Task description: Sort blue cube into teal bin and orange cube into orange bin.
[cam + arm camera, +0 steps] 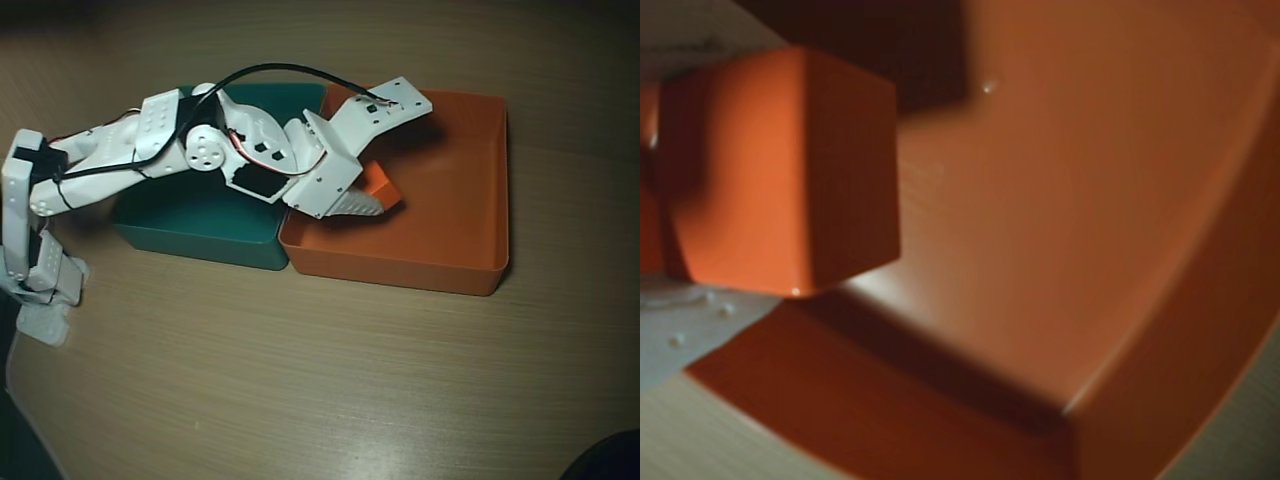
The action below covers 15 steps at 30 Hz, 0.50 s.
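My jaws grip the orange cube [780, 170] above the orange bin [470, 180], right of the teal bin [190, 225]

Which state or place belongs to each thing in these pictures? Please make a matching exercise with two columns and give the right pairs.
Column one:
1. orange cube
2. orange bin
3. teal bin
4. end effector

Column two:
A. partly covered by the arm in the overhead view, left of the other tray
B. shut on a small block, above the orange tray's floor
C. held in the grasp, near the left edge of the wrist view
D. right-hand tray in the overhead view, its bare floor filling the wrist view

Right pairs: 1-C, 2-D, 3-A, 4-B
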### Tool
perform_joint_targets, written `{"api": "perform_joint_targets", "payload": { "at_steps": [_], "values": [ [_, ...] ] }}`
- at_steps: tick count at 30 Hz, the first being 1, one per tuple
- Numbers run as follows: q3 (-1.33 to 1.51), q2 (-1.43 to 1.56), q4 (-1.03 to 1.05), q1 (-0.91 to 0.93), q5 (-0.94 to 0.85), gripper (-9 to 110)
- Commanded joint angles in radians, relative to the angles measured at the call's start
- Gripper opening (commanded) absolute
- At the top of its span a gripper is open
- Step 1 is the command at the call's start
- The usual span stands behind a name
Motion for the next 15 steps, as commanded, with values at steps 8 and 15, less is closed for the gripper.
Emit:
{"api": "perform_joint_targets", "payload": {
  "at_steps": [8,15],
  "values": [
    [-0.176,-0.048,-0.009,-0.017,0.008,8],
    [-0.176,-0.046,-0.009,-0.009,0.008,31]
  ]
}}
